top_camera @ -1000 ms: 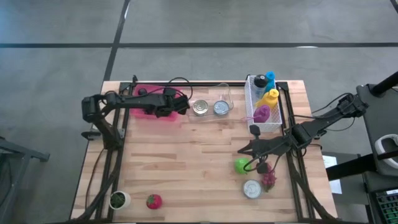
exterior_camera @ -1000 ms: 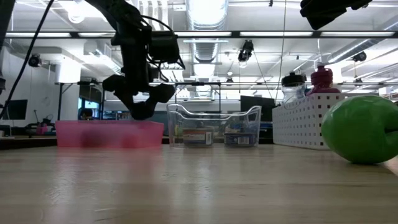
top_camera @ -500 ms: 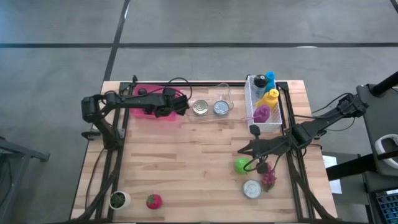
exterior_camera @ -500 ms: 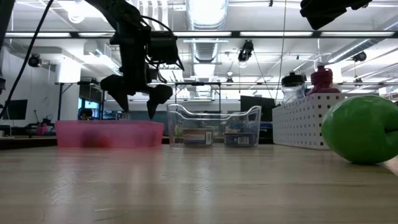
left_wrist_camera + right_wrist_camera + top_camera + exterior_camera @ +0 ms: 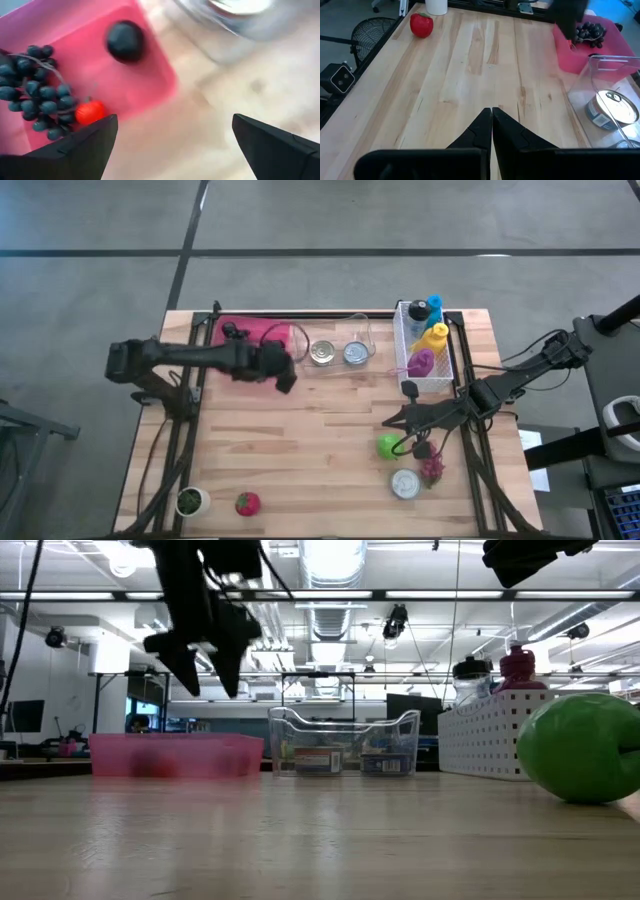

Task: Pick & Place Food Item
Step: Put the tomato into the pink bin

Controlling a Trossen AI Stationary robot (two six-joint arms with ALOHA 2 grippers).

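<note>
Left arm clear of pink bin, drop looks done, next pick pending.

Wooden table (image 5: 300,440); pink bin (image 5: 255,332) at far left corner holds dark grapes (image 5: 35,87), a dark round fruit (image 5: 125,41) and a small red item (image 5: 90,112). Left gripper (image 5: 283,372) hangs just beside the bin, jaws spread wide, nothing in them. Right gripper (image 5: 491,120) rests near the green apple (image 5: 388,446), fingers pressed together, empty. Judged next: reach for loose food, e.g. red fruit (image 5: 247,503) at near-left edge.
</note>
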